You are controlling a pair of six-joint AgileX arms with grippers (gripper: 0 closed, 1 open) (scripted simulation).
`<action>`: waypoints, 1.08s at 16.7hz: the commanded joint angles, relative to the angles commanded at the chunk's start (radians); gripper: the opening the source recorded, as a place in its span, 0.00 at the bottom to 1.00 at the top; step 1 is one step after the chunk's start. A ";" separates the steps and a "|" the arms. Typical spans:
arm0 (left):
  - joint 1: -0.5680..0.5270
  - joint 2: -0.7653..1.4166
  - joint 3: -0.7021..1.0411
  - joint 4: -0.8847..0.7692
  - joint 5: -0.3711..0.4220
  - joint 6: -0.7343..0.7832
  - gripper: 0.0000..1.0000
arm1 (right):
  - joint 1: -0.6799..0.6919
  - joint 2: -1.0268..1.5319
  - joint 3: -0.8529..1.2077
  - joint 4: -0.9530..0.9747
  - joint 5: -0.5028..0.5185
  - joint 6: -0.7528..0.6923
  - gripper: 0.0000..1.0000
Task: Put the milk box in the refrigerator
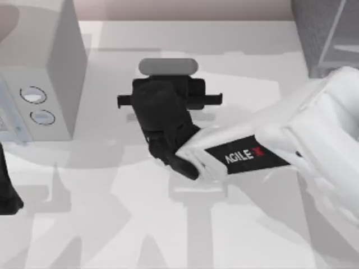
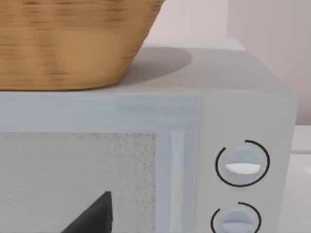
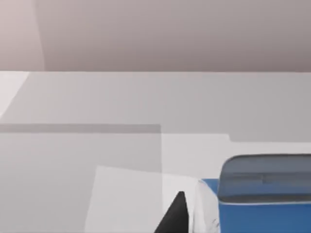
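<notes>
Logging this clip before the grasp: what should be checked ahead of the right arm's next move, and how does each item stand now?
1. Milk box upright on the table: ok.
2. Right hand close to the milk box: ok, the box sits right beside it in the right wrist view.
3. Secure grip on the milk box: not yet.
4. Refrigerator door open: cannot tell.
5. Left hand parked at the table's left by the dial box, clear of the route: ok.
</notes>
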 joint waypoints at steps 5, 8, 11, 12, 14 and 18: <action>0.000 0.000 0.000 0.000 0.000 0.000 1.00 | 0.003 -0.168 0.030 -0.203 -0.004 0.000 0.00; 0.000 0.000 0.000 0.000 0.000 0.000 1.00 | 0.004 -0.202 0.037 -0.238 -0.004 0.000 0.00; 0.000 0.000 0.000 0.000 0.000 0.000 1.00 | 0.003 -0.198 0.035 -0.235 -0.004 0.002 0.00; 0.000 0.000 0.000 0.000 0.000 0.000 1.00 | 0.003 -0.198 0.035 -0.235 -0.004 0.002 0.00; 0.000 0.000 0.000 0.000 0.000 0.000 1.00 | -0.005 -0.227 0.009 -0.234 -0.031 0.001 0.00; 0.000 0.000 0.000 0.000 0.000 0.000 1.00 | -0.051 -0.399 -0.145 -0.239 -0.176 -0.007 0.00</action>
